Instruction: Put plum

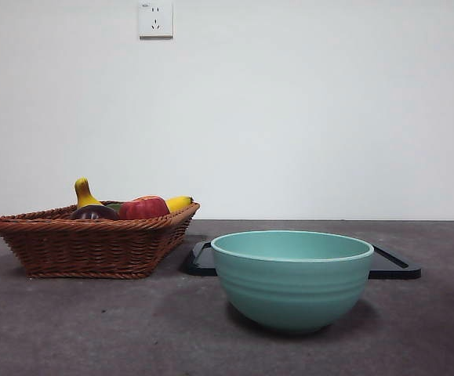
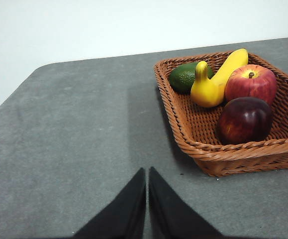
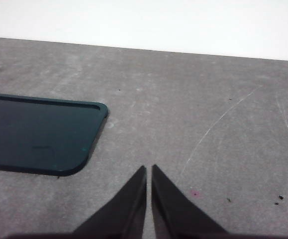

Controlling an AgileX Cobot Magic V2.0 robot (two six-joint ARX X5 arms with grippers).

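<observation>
Plum (image 2: 245,119) sits in the basket (image 2: 193,134) by the apple (image 2: 251,82); glossy, round, likely slippery, so I'd pinch its widest middle; left gripper (image 2: 147,172) and right gripper (image 3: 148,169) closed, empty.

**Plum: in the basket, untouched**

Plum (image 2: 245,120) is small, round, glossy, dark purple-maroon, near black, with a soft highlight on its upper side. It sits loose in the wicker basket (image 2: 193,134), in the corner nearest the left wrist camera, resting on the woven floor close to the rim. The red apple (image 2: 251,83) is just beside it, touching or nearly so; can't tell which. The apple is a bit larger and brighter. In the front view only the plum's dark top (image 1: 94,212) shows above the basket rim, left of the apple. Nothing grips it.
</observation>
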